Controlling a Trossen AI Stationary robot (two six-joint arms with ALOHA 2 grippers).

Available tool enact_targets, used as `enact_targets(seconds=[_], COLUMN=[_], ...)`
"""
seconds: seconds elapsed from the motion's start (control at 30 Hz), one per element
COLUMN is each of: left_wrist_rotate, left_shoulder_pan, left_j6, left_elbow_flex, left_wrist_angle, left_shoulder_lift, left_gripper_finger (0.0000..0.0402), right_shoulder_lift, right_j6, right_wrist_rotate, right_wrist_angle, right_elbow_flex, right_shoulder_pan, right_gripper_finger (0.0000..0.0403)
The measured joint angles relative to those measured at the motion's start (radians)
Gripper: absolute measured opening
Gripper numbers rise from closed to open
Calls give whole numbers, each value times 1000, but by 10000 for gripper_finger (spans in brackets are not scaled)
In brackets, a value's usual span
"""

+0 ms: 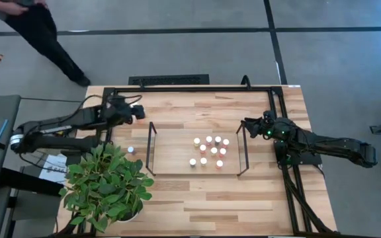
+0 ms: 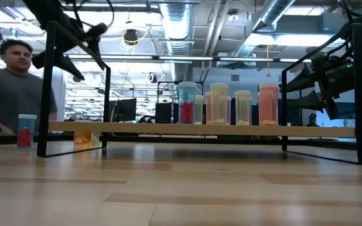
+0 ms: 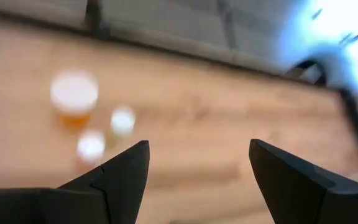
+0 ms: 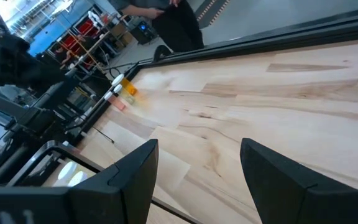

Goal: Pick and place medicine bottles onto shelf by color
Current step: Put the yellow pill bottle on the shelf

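The low light-wood shelf (image 1: 177, 142) with thin black wire-frame ends sits at the middle of the pale wooden table (image 1: 197, 205). On its right half stands a cluster of about ten small white-capped medicine bottles (image 1: 210, 151); in the low view (image 2: 225, 107) they show orange, red, yellowish and pale bodies.

The left gripper (image 1: 136, 111) hovers over the far-left part of the table, just beyond the shelf's left end, its dark fingers (image 3: 126, 171) spread wide with nothing between them. Its wrist camera looks down on three blurred white-capped bottles on the wood, the largest orange-bodied (image 3: 74, 99); the colours of the two smaller ones (image 3: 122, 120) are hard to make out.

One more small white-capped bottle (image 1: 130, 149) stands alone left of the shelf, beside a leafy green potted plant (image 1: 108, 185) at the near-left corner.

The right gripper (image 1: 249, 124) hangs just outside the shelf's right end, fingers (image 4: 138, 171) apart and empty.

A person in dark clothing (image 1: 42, 33) stands on the floor beyond the table's far-left corner.
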Motion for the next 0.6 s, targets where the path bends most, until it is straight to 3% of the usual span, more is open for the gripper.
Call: enact_targets(seconds=[0.17,0.33,0.6], left_wrist_rotate=[196,325,431], left_shoulder_pan=[30,51,95], left_j6=[-76,-156,-285], left_elbow_flex=[105,179,246], left_wrist_angle=[-148,-281,-397], left_shoulder_lift=[160,294,436], left_gripper_finger=[264,264,264], right_shoulder_lift=[0,0,0], right_j6=[0,0,0], right_wrist_rotate=[0,0,0], right_wrist_angle=[0,1,0], right_elbow_flex=[0,0,0], right_shoulder_pan=[0,0,0], right_gripper_finger=[249,249,249])
